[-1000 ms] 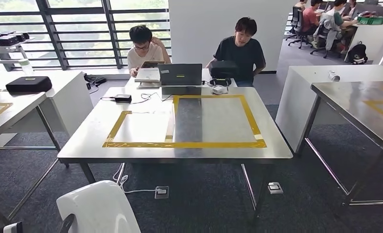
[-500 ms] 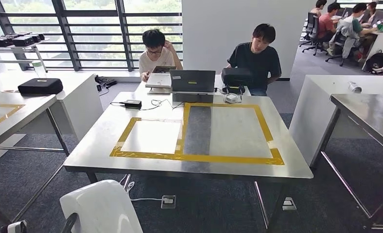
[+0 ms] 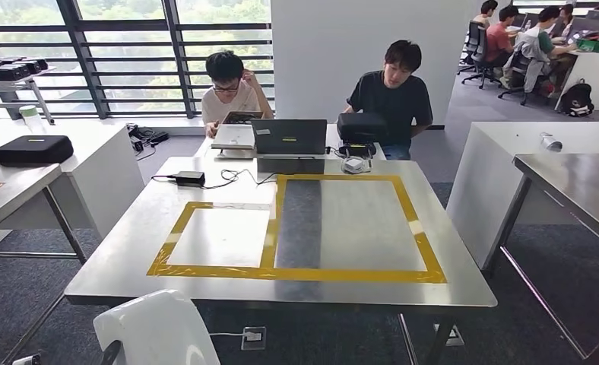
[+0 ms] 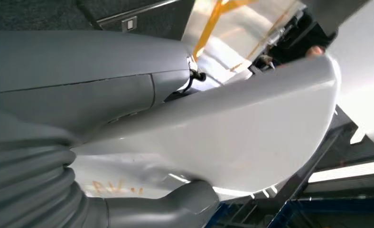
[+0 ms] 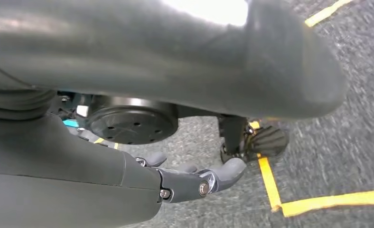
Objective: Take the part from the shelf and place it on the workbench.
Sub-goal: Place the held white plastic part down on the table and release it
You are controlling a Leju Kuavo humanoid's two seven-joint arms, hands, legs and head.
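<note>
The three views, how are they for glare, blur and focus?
Head view: sharp, with daylight from the windows making pale sheen on the steel workbench. Left wrist view: the white part in the left hand is soft and close, the far corner blown out. Right wrist view: the carpet is smeared, and the right hand is fairly crisp.

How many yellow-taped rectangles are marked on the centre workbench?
2. A smaller rectangle on the workbench's left side; a larger rectangle adjoining its right edge. Nothing seems hidden.
</note>
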